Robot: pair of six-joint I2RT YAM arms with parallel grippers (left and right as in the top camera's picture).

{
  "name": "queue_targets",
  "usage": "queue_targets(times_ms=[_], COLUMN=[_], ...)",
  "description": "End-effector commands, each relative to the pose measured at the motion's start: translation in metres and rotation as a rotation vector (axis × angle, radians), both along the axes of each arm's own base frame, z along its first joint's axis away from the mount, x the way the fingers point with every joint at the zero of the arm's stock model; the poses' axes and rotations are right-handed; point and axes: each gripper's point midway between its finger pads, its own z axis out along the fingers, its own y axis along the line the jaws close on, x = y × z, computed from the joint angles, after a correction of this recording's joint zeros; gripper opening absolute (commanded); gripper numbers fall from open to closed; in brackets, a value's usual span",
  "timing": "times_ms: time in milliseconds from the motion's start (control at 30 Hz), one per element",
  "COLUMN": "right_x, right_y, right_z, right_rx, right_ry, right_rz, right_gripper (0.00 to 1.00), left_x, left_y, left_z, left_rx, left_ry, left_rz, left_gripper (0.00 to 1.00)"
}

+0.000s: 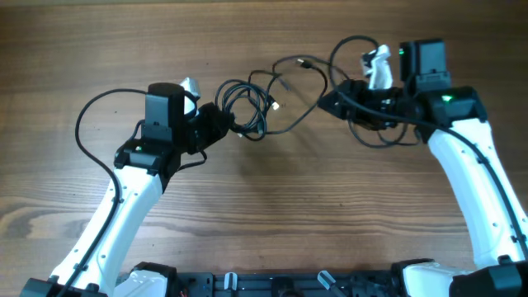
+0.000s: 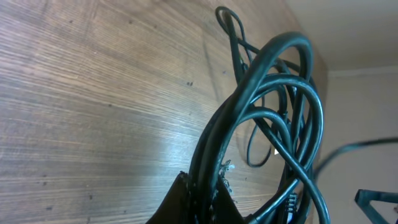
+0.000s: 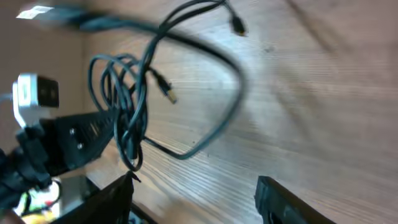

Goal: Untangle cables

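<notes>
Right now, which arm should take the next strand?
Probably right. The right gripper is open and empty, facing a loose loop; the left gripper is shut on the cables, anchoring them.

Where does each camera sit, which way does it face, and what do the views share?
Overhead: above the table, facing straight down at the cables; both arms, left gripper and right gripper show.
Left wrist: on the left arm, facing along its jaws, shut on the cables.
Right wrist: on the right arm, facing past its open jaws toward the cables and the left arm.
Shared: all show the cables; overhead and right wrist show the left arm.
</notes>
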Motion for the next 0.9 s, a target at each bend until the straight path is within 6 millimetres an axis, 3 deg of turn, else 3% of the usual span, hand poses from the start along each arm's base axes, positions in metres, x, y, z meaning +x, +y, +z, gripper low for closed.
queue_targets(times_ms=[0, 133, 200, 333, 500, 600, 767, 867], right_x=[0.0, -0.006, -0.004, -0.007, -0.014, -0.011, -0.01, -0.007], right_y=[0.028, 0.069, 0.081, 0.106, 0.136, 0.141, 0.144, 0.145], right_z=[0.019, 0.031, 0.026, -0.005, -0.04, -0.055, -0.064, -0.062], right_rx=[0.021, 0.025, -0.045, -0.138, -0.164, -0.183, -0.177, -0.171], right_ry=[-0.15, -0.271, -0.289, -0.229, -0.208, -0.187, -0.153, -0.168], right_rz=[0.161, 0.277, 0.244, 0.223, 0.34, 0.343, 0.332, 0.329], right_gripper=[0.65, 0.63, 0.6, 0.51, 0.45, 0.39, 0.06, 0.05], left_x=[0.003, 0.001, 0.0, -0.002, -0.003, -0.003, -0.004, -0.004], left_y=[-0.001, 0.0, 0.0, -0.001, 0.0, 0.0, 0.0, 0.0], left_z=[0.005, 0.003, 0.001, 0.0, -0.002, -0.002, -0.002, -0.002], left_rx=[0.021, 0.116, 0.139, 0.138, 0.14, 0.14, 0.14, 0.138], left_ry=[-0.056, -0.131, -0.142, -0.136, -0.127, -0.127, -0.125, -0.122], left_rz=[-0.041, -0.141, -0.168, -0.174, -0.174, -0.174, -0.174, -0.172], left_gripper=[0.04, 0.04, 0.04, 0.04, 0.04, 0.04, 0.04, 0.04])
